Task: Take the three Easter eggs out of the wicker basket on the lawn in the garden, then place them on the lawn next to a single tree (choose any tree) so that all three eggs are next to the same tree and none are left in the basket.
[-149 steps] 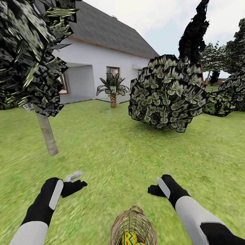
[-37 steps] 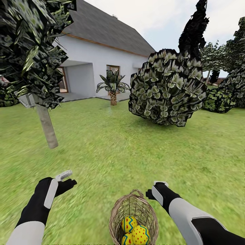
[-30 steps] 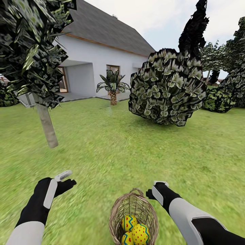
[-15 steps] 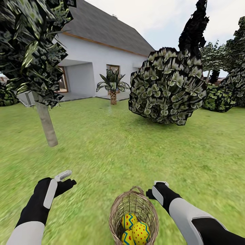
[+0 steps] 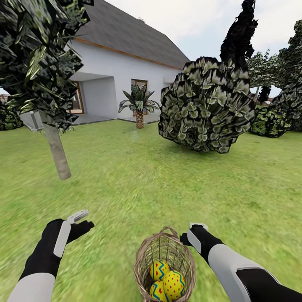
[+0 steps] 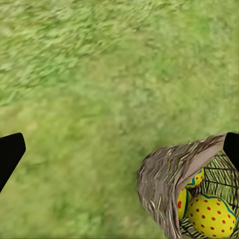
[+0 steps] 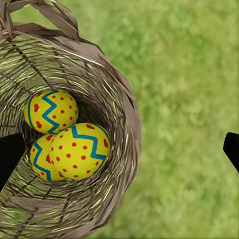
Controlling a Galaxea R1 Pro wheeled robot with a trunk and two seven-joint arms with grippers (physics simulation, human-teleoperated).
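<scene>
Still pre-grab: three eggs (image 7: 64,139) sitting in basket (image 5: 165,262) at 6 o'clock, right gripper (image 7: 119,149) fingers spread beside it, left gripper (image 6: 119,149) spread too; next, dip right in

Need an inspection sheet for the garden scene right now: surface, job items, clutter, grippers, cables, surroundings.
Surface: lawn, green, patchy.
Job's things: basket upright on the lawn between the arms; three eggs inside, none out. Tree ahead on the left, pale trunk.
Clutter: nothing seen.
Grippers: left gripper open, empty, over grass left of the basket; right gripper open, empty, beside the basket rim.
Cables: nothing seen.
Surroundings: white house, small palm, big bush.
</scene>
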